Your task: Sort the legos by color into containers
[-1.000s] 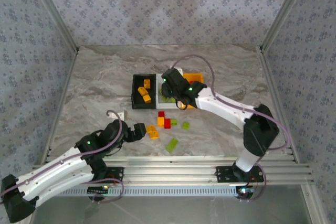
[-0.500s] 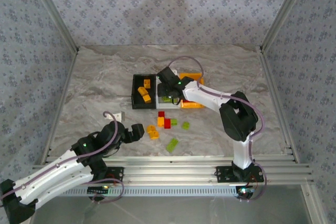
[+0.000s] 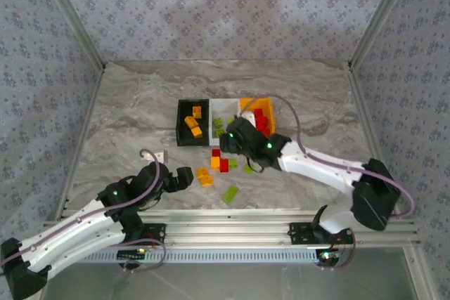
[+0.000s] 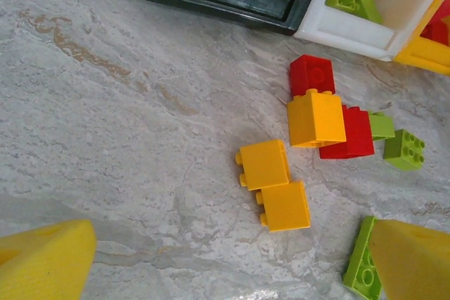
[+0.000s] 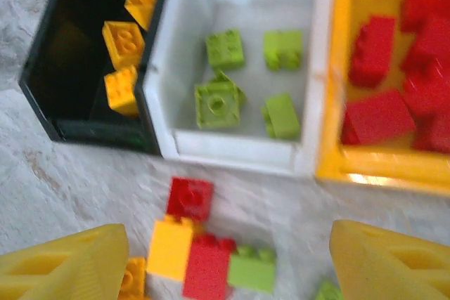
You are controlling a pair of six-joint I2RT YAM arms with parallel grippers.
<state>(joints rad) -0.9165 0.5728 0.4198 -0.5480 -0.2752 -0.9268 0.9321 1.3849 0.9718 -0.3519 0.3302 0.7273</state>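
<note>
The left gripper (image 3: 184, 177) is low over the table (image 3: 126, 124), near the front edge. Its yellow fingers (image 4: 42, 261) stand wide apart and there is nothing between them. Just to the right of it lies a yellow pair (image 4: 265, 165), two legos that touch each other at a corner. A long green lego (image 3: 230, 194) lies a little more to the front and to the right of this pair. In the left wrist view one finger covers part of it.

A bit farther is a small group of loose legos. A red lego (image 4: 312, 75) touches a yellow lego (image 4: 316, 119). A second red lego (image 4: 355, 138) is against the yellow one, and a small green lego (image 4: 381, 126) touches this second red one. Another green lego (image 4: 404, 149) sits just beside them on the right.

The right gripper (image 3: 228, 142) hangs over this group, just in front of the bins. Its fingers (image 5: 63, 268) are also spread wide and it holds nothing.

Behind it the three bins stand joined in a row. The black bin (image 5: 91, 131) on the left holds three yellow legos. The white bin (image 5: 232, 154) in the middle holds five green ones. The orange bin (image 5: 380, 173) on the right holds several red ones, but they are too blurred to count.
</note>
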